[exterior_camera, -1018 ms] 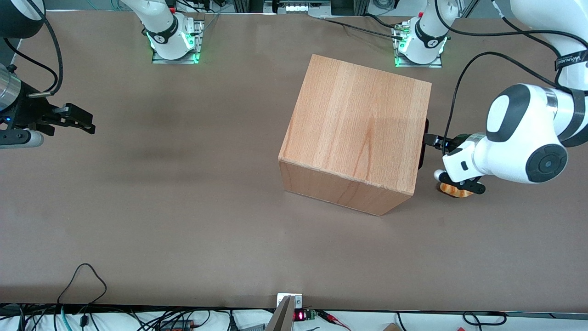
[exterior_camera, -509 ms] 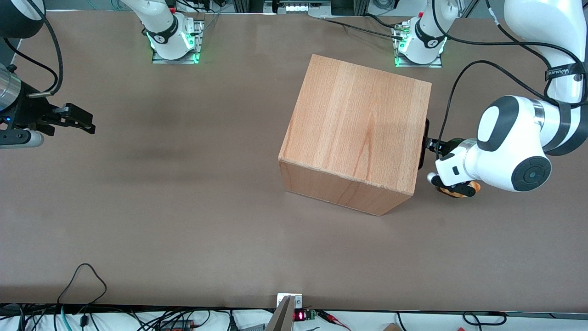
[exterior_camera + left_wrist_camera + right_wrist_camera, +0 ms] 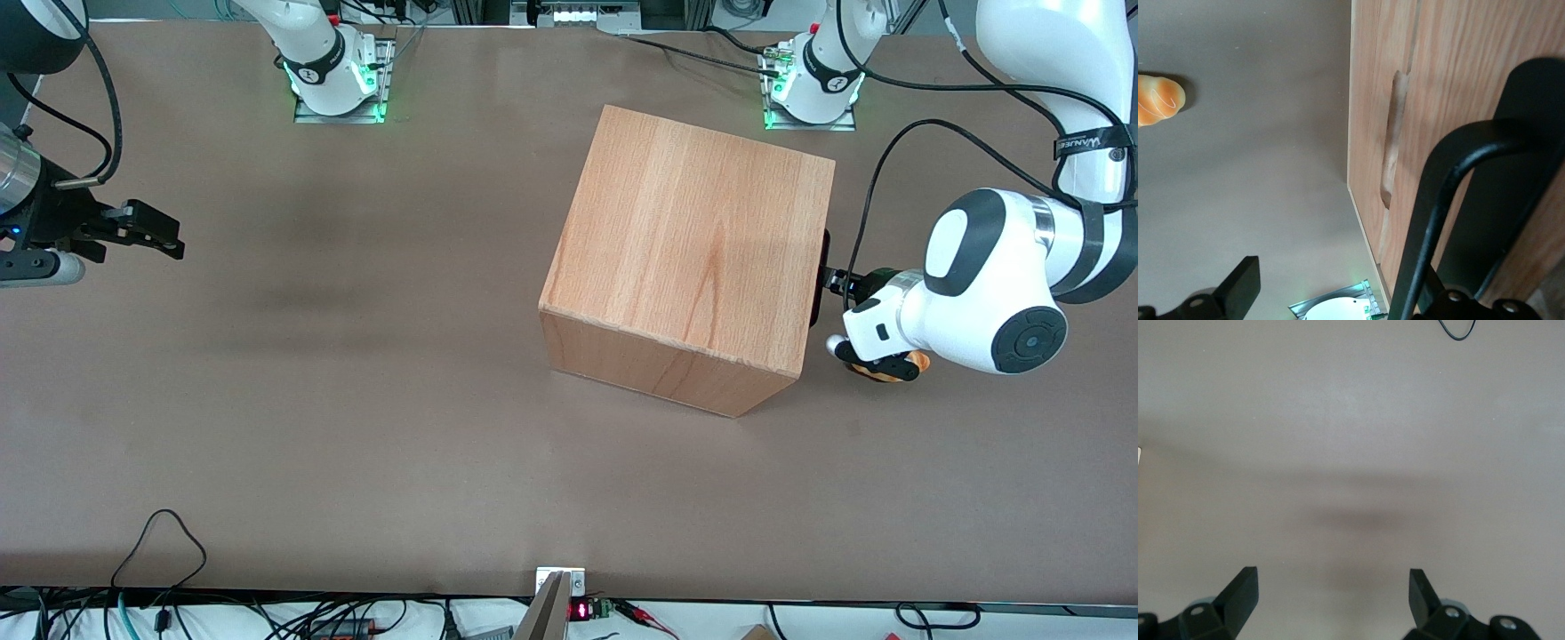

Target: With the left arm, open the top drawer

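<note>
The left arm's gripper (image 3: 833,279) is spread wide and holds nothing. It is pressed up close to the cabinet (image 3: 693,249). The top drawer (image 3: 1458,67) lies straight ahead of it and is fully shut. The drawer's black handle (image 3: 1451,173) is at one finger (image 3: 1238,287) line's opposite tip, not yet pinched. The drawer is probably rigid, light wood that slides easily. The handle's stiff, smooth bar is the only sensible hold, taken mid-span and pulled straight back. The free-standing cabinet may drag if the drawer binds. A bread roll (image 3: 882,370) lies on the table (image 3: 356,400) just under the wrist. Compared with a second ago, the gripper is nearer the handle and the wrist covers more of the roll. Over the last half second almost nothing moved.
</note>
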